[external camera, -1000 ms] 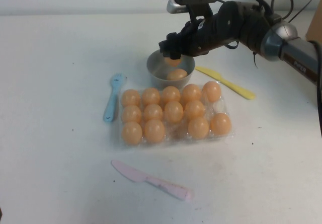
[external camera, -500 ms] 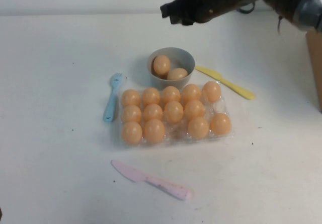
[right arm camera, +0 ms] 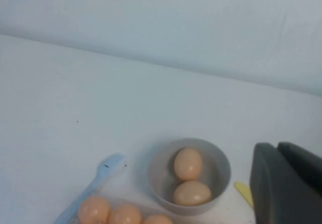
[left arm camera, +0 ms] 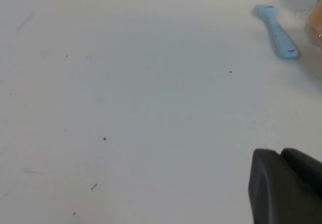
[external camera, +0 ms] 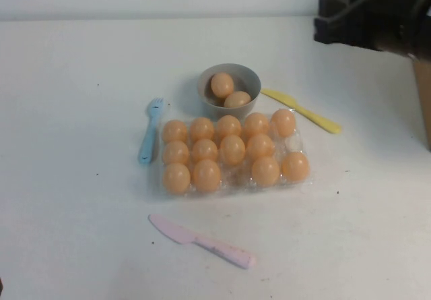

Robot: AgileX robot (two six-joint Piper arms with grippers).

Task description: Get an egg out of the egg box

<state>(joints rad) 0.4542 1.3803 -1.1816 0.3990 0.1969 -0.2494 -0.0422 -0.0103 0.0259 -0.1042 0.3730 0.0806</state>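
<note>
Right tool shut, raised well beyond egg box; left tool parked.

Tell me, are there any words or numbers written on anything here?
None that can be read.
Bowl, egg box, eggs, blue fork, yellow knife, pink knife: all plain, no writing.
Right gripper, raised at the far right with fingers shut and empty: no label shows.
Left gripper, parked over bare table: no label shows.
</note>
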